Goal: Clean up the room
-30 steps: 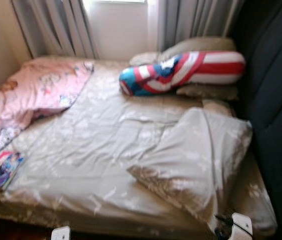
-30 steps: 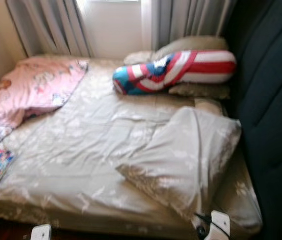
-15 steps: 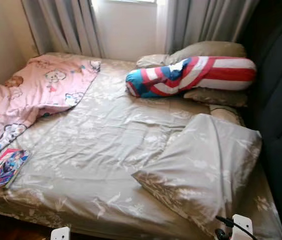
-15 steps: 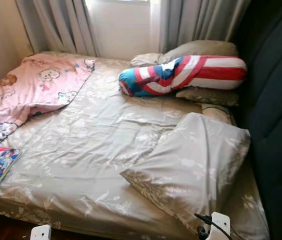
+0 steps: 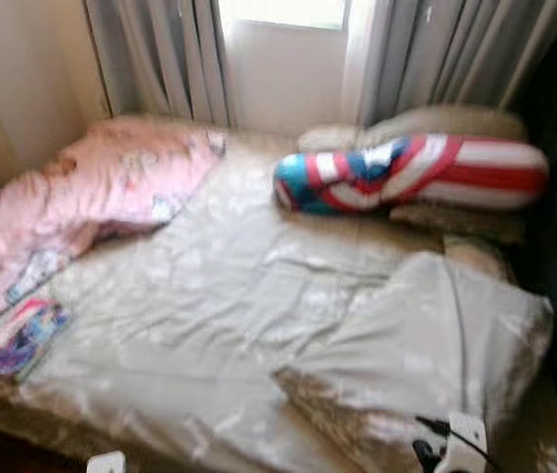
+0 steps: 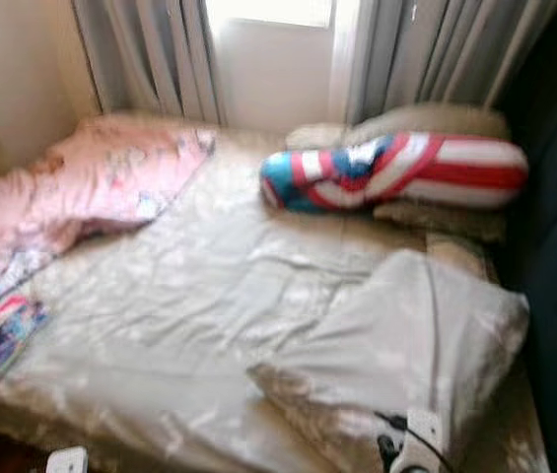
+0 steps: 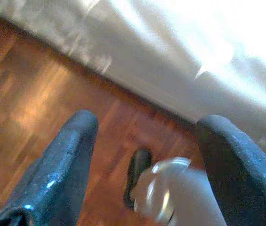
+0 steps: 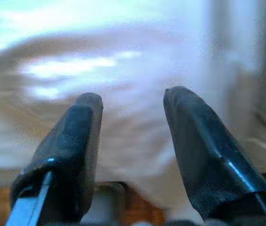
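Left eye view, blurred: the book (image 5: 19,340), likely thin, stiff and light, lies at the bed (image 5: 209,325) corner beside the pink blanket (image 5: 91,192); pinch its near edge. Left gripper (image 7: 144,165) and right gripper (image 8: 133,141) hang spread, empty.

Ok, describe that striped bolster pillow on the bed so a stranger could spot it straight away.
Start at the bed, then look to its far end under the grey curtains. The bolster pillow lies there on beige pillows, the only one with red and white stripes and blue.
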